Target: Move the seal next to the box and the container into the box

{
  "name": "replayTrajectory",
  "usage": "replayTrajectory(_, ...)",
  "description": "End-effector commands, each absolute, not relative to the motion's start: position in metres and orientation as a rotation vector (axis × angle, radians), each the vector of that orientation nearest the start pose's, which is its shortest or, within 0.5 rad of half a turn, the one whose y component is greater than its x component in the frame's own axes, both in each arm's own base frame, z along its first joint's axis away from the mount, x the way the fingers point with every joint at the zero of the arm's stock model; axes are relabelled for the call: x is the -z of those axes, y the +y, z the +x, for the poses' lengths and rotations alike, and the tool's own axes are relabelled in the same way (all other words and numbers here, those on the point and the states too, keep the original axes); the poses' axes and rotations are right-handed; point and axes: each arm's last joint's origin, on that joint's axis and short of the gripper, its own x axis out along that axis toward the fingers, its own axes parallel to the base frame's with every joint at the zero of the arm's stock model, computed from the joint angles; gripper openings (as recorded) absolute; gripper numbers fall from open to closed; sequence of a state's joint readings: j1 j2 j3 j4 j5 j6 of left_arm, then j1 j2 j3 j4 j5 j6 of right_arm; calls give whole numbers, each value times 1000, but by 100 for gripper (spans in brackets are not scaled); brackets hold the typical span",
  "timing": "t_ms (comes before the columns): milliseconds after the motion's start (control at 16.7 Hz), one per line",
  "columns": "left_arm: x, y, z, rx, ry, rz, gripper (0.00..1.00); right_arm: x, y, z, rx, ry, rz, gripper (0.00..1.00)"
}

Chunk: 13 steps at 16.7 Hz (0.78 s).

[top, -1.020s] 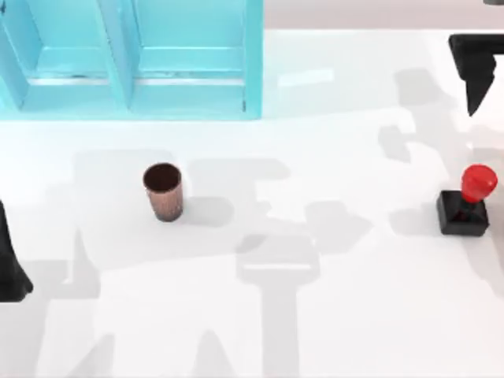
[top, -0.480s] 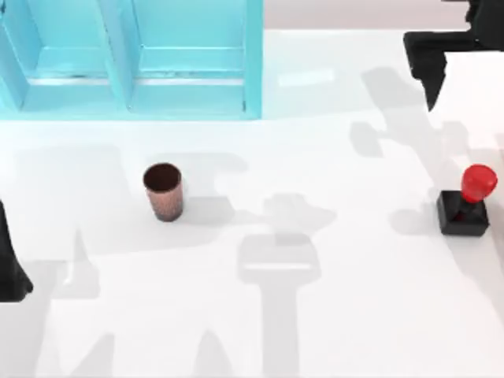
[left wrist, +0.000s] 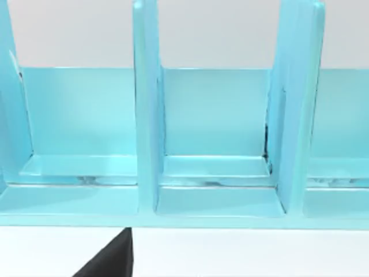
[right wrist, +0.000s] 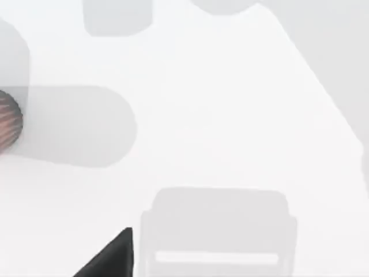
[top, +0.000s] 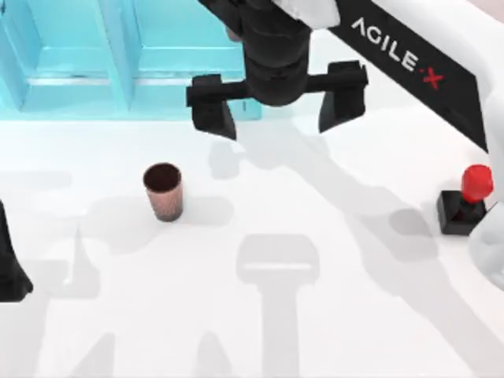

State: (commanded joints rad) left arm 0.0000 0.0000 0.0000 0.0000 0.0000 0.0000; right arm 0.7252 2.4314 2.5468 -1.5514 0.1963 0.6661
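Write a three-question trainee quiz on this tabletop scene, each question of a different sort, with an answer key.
1. True or false: the copper cup already sits inside the blue box.
2. Which gripper hangs open over the table's far middle? A. left gripper B. right gripper
3. Fill in: the red-knobbed stamp stands near the table's ____ edge.

Key: 1 false, it stands upright on the white table, in front of the box. 2 B; the left one is parked at the left edge. 3 right.
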Motion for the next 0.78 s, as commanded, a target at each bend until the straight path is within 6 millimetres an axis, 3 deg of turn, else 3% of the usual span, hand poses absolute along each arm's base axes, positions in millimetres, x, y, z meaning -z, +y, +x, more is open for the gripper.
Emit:
replayTrajectory(180,-160,-1,106,0,0,0,100,-240,371,334,-1,1270,-66,100)
replayTrajectory(360,-160,-1,106,0,0,0,100,-222,403,320,1,1210,-27,100)
replayTrajectory(540,-160,-1,106,0,0,0,100,-213,416,316,5,1174,3,100)
replayTrajectory(780,-160,-1,106,0,0,0,100,-212,417,316,6,1170,8,100)
